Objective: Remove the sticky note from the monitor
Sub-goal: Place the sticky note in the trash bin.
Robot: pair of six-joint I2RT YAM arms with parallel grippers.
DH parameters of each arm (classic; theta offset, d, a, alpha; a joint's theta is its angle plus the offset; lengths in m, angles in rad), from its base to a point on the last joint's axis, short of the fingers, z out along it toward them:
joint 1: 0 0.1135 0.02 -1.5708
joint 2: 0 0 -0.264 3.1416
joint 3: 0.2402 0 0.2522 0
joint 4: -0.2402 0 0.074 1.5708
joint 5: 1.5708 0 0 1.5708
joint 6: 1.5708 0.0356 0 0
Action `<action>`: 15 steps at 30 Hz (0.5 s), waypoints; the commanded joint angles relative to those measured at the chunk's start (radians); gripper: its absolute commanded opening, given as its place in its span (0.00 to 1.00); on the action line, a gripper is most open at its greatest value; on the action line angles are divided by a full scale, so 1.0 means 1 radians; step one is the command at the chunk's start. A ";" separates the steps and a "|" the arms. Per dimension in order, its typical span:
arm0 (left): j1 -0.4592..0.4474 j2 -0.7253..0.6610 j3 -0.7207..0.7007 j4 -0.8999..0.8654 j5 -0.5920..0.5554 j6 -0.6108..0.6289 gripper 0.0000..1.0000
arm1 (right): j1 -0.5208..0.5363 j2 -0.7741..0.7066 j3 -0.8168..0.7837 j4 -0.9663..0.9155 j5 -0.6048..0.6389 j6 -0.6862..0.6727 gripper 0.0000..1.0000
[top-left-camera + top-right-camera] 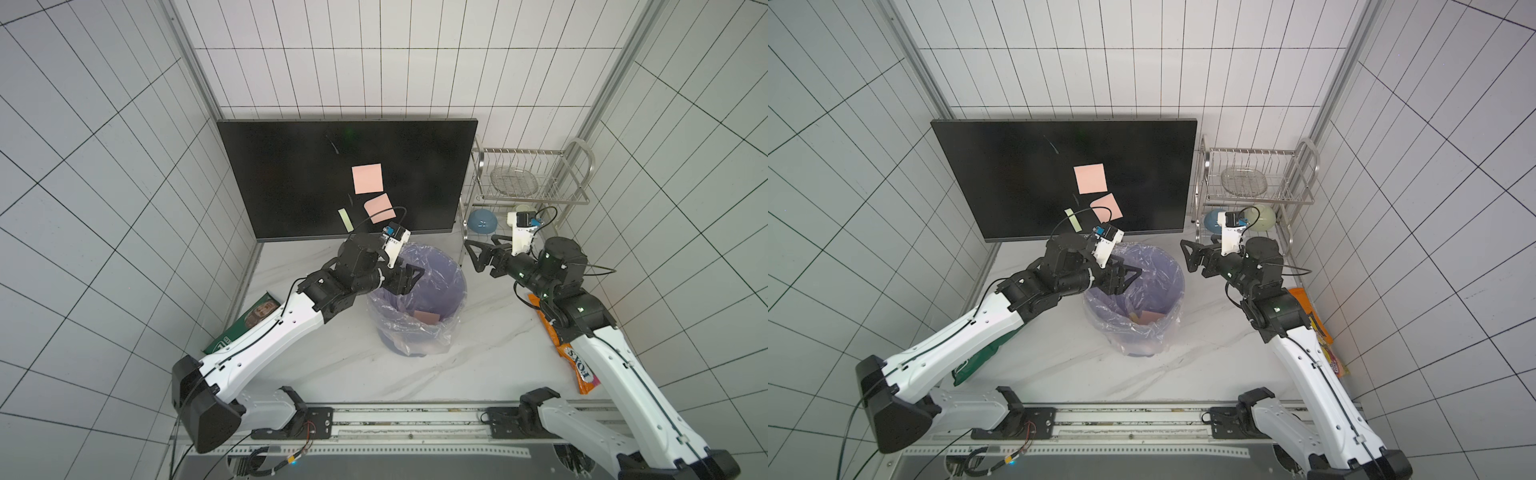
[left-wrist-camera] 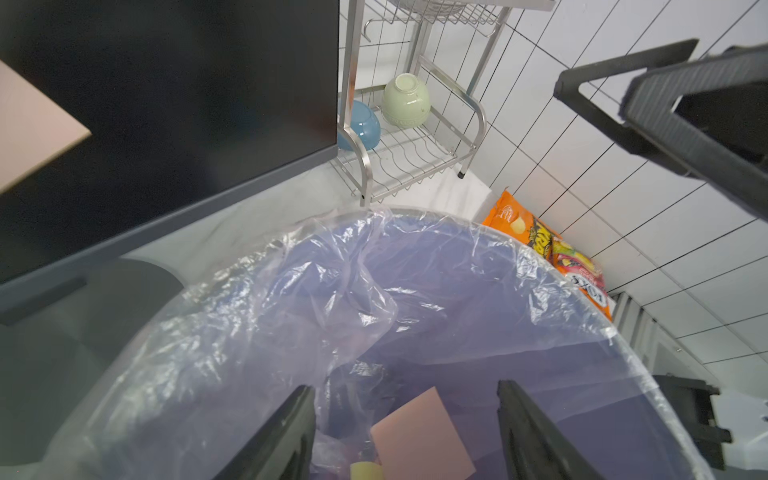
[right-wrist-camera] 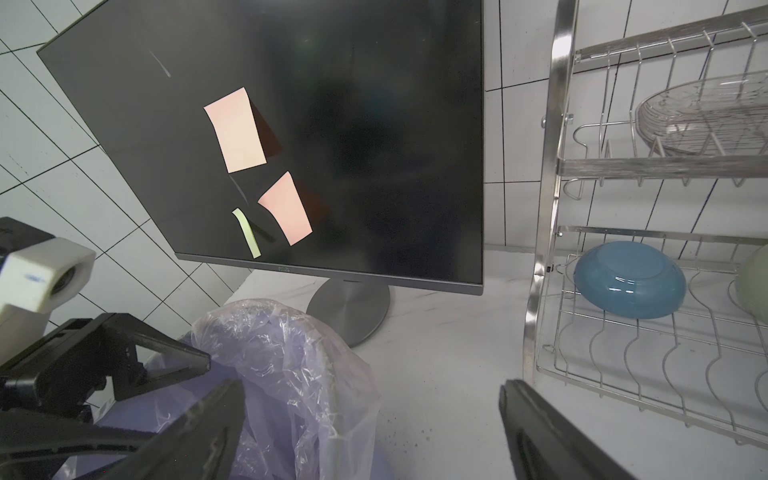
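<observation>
The black monitor (image 1: pixel 291 174) (image 1: pixel 1009 178) leans at the back. On its screen stick two pink sticky notes, one higher (image 1: pixel 367 178) (image 3: pixel 236 129) and one lower (image 1: pixel 380 207) (image 3: pixel 286 208), plus a green strip (image 1: pixel 345 219) (image 3: pixel 247 232). My left gripper (image 1: pixel 411 279) (image 2: pixel 405 386) hangs open over the lined purple bin (image 1: pixel 415 345). Below its jaws a loose pink sticky note (image 2: pixel 419 440) (image 1: pixel 427 317) lies inside the bin. My right gripper (image 1: pixel 473 255) (image 3: pixel 370 386) is open and empty, to the right of the bin.
A steel dish rack (image 1: pixel 528 183) with a blue bowl (image 1: pixel 482 220) and a green bowl (image 1: pixel 1260 217) stands right of the monitor. An orange snack bag (image 1: pixel 577 365) lies by the right wall, a green packet (image 1: pixel 245 324) under the left arm. The monitor's round base (image 3: pixel 349 303) sits behind the bin.
</observation>
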 commanded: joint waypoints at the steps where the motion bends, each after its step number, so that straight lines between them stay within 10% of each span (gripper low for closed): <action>1: 0.018 -0.046 0.054 0.006 -0.018 0.016 0.82 | 0.000 -0.011 -0.003 -0.010 0.005 -0.007 0.99; 15: 0.152 -0.069 0.097 -0.045 0.222 -0.022 0.96 | -0.001 0.002 -0.019 0.014 0.000 -0.001 0.99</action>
